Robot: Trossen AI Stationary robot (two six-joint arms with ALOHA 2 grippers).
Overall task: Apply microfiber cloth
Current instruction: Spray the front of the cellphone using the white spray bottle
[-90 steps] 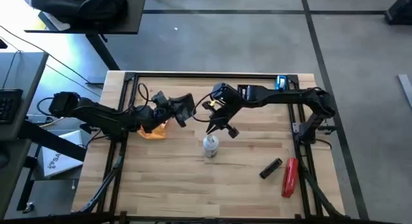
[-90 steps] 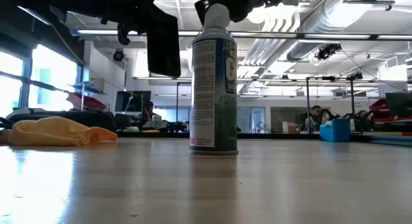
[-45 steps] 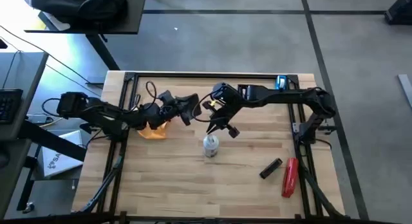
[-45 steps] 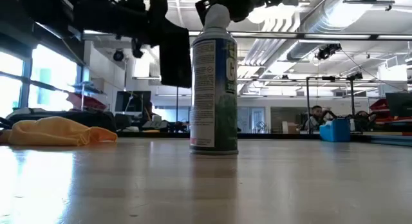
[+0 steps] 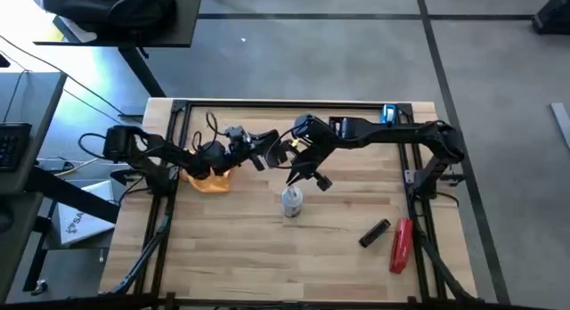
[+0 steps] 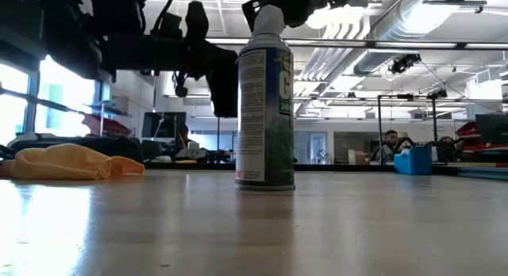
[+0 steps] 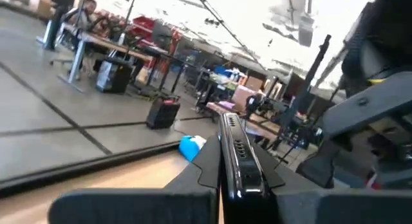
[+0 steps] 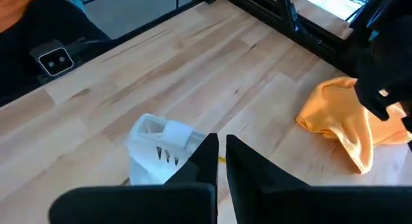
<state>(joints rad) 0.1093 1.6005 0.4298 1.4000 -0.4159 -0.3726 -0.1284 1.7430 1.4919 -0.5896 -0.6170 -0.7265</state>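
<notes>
Left pincer [image 5: 260, 150]: raised over the table, just left of the right pincer; clamped on a black phone [image 7: 239, 161], held edge-on between the two fingers [image 7: 193, 174] in the left wrist view. In the low view the phone [image 6: 225, 86] hangs as a dark slab beside the spray can, off the table.

Right pincer [image 5: 307, 175]: above and slightly behind the spray can; fingers [image 8: 207, 158] drawn nearly together with only a thin gap, nothing between them.

Spray can [image 5: 291, 202]: upright near the table's middle, white cap up, green and white label. The right wrist view looks down on its cap [image 8: 158, 147], just beside the fingertips; contact cannot be told.

Microfiber cloth [image 5: 210, 180]: orange-yellow, crumpled in a low heap on the left part of the table, partly under the left arm, free of both pincers. Low view shows it [image 6: 70, 162] lying flat on the wood, well left of the can.

Right front of table: small black object [image 5: 375, 232] and a red tool [image 5: 401, 244] lying side by side.

Far edge: blue object [image 5: 389, 113] near the right rear corner.

Table [image 5: 232, 248]: light wood planks with a black frame.
</notes>
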